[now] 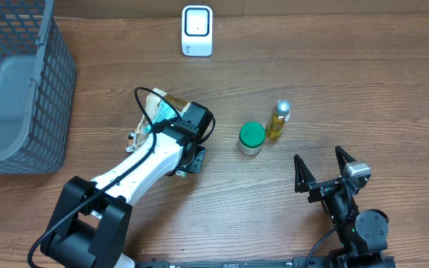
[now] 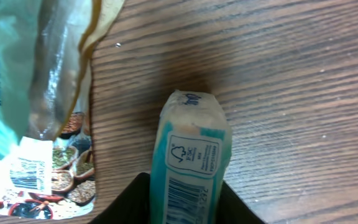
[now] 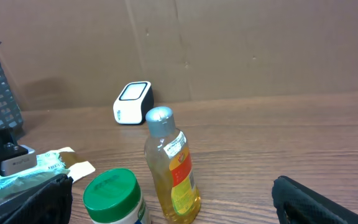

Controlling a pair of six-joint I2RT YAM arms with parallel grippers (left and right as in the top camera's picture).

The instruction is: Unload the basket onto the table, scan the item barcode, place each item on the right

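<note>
Far left, a grey mesh basket sits on the wood table. Next over, the L arm reaches down to 2 packets lying side by side. L gripper has its jaws pressed on both sides of a narrow teal packet, barcode facing the wrist cam. Can't say for sure whether that packet is lifted or flat on the wood. Just L of it lies a crumpled clear pouch w/ grain pics and its own barcode. White scanner stands at the far edge, well apart from the packet. Further R: green-lid jar, then a yellow bottle w/ silver cap just beside it. R gripper hangs near the front edge, jaws spread, nothing between them.
</note>
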